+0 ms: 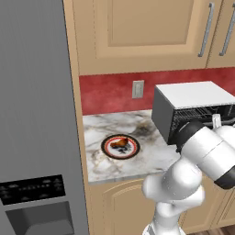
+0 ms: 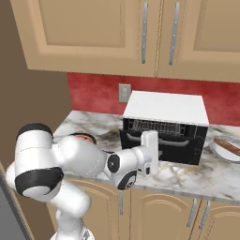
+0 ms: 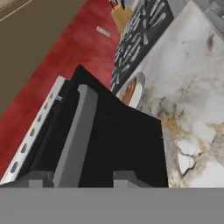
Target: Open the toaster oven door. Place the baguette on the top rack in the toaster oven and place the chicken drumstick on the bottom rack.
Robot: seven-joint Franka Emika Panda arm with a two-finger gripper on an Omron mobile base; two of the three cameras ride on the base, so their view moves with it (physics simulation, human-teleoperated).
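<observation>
— Where does the toaster oven (image 2: 164,105) stand, and how will it handle?

— On the marble counter, under the wall cupboards. I judge it heavy and stiff enough to stay put while I pull on it.

— And the toaster oven door (image 3: 127,144)?

— It is the oven's front panel. It stands ajar, tipped out at its upper edge, so wire shelving (image 2: 152,125) shows in the gap under the oven's white top. I take it for a rigid, hinged slab, smooth and slippery on its face, so the face is no place to grip.

— Where, then?

— The grey bar handle (image 3: 76,131) along the door's upper edge. It is stiff, narrow and made for it. My gripper (image 3: 83,177) straddles it, fingers (image 3: 124,177) apart with a gap on one side of the bar, not clamped.

— The food?

— The baguette (image 2: 228,146) lies on a plate (image 2: 215,149) beside the oven, on the side away from the fridge. It looks light and crusty, so I'd hold it mid-length, gently. The chicken drumstick (image 1: 120,143) sits on a dark-rimmed plate (image 1: 108,149) on the oven's fridge side. It is small, likely greasy, and best pinched at its thick end.
</observation>
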